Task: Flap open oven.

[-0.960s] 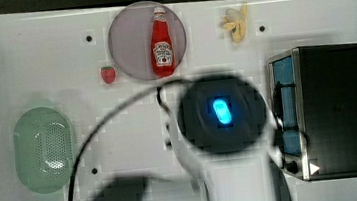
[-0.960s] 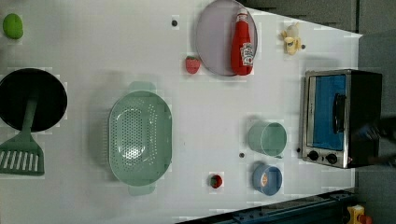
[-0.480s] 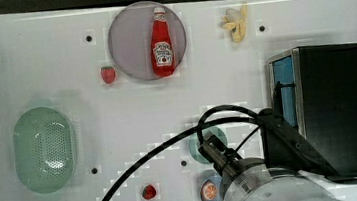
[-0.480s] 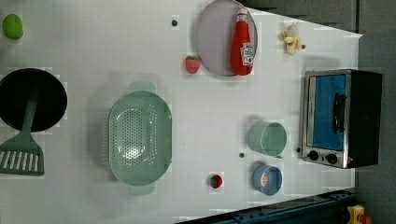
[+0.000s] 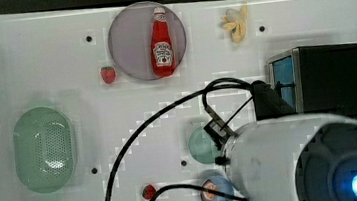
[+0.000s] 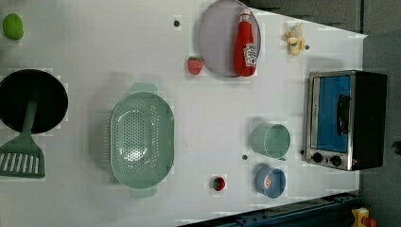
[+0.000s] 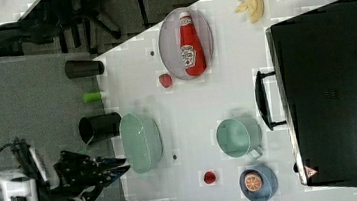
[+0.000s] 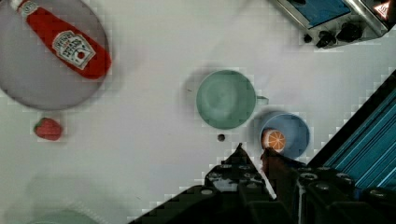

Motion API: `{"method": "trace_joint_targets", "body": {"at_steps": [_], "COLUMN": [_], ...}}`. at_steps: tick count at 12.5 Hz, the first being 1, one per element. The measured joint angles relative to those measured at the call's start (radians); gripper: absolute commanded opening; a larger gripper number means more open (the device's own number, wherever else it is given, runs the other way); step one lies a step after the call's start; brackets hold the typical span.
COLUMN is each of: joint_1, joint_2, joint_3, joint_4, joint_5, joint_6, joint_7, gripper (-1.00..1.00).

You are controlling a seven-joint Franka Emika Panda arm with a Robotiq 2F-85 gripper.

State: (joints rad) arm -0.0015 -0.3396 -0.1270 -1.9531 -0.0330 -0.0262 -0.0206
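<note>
Oven [image 6: 347,120] sits at the mid-right edge of the left view, on the white table [image 6: 142,56], door shut. In the wrist view it's in the upper right corner. Gripper [image 8: 253,150] has fingers nearly together, slim gap, nothing held, and is well apart from the oven. Step in hand, as I judge it, is the approach to the handle [image 7: 263,99]. To do it well: come in above the bar, hook the fingertips behind it at mid-length, then pull out and down in an arc w/ the door rather than straight back, so the light box doesn't slide. Watch the green cup [image 6: 270,140] near the door front; it may foul the flap. Door faces the left view's left. The oven's long axis and the handle bar both run top to bottom in the frame, w/ the knobs [image 6: 326,159] at the lower end.
</note>
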Motion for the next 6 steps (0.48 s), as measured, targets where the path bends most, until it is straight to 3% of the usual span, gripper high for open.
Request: {"method": "trace_joint_targets", "body": {"at_steps": [6], "joint_1": [0.003], "joint_2": [0.082], "joint_3": [-0.131], "joint_4": [-0.040], "joint_5": [0.001], "joint_6": [0.065], "joint_7": [-0.369], "gripper": [-0.65]}}
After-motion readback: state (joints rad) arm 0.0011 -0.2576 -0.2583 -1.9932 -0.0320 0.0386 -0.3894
